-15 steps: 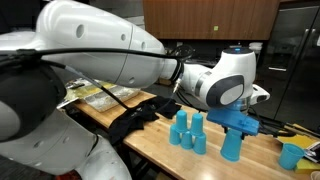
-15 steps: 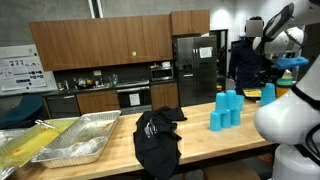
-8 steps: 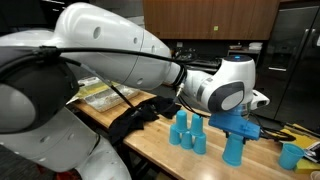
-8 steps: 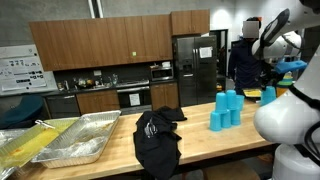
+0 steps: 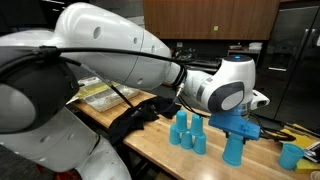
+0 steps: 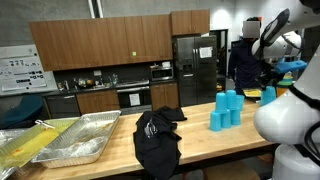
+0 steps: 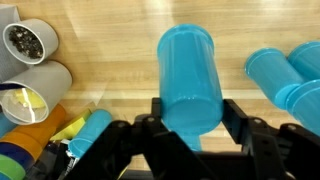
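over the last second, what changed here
The gripper, closed on the blue cup, sank slightly toward the wooden table in the first half second, then held. The cluster of blue cups, black cloth and foil trays stayed put.

two wide exteriors, one downward wrist close-up

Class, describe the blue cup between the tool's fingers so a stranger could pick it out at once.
Find the wooden table in front of the dark cabinets. Beside a cluster of blue cups one blue cup is held up above the table. It alone sits between the fingers of the robot's tool; the others stand free.
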Robot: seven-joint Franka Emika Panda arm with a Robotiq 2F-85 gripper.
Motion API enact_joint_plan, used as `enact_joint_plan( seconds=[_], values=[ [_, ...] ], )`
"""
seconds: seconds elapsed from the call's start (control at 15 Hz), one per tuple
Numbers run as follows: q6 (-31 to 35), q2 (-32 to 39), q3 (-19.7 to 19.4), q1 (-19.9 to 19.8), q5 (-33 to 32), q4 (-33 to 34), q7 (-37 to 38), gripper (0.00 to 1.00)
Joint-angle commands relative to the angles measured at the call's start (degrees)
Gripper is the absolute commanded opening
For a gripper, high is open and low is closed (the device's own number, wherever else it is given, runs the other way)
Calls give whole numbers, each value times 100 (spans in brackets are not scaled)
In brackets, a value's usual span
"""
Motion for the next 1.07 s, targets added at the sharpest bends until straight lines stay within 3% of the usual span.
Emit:
enact_joint_plan(
  seconds=[0.0, 0.2, 0.27, 1.0],
  values=[
    [-9, 8, 46, -47, 26, 8, -18, 61],
    [-9, 8, 46, -47, 26, 7, -18, 61],
    [-9, 8, 46, -47, 26, 7, -18, 36],
    [149, 389, -8, -268, -66, 133, 254, 36]
  ],
)
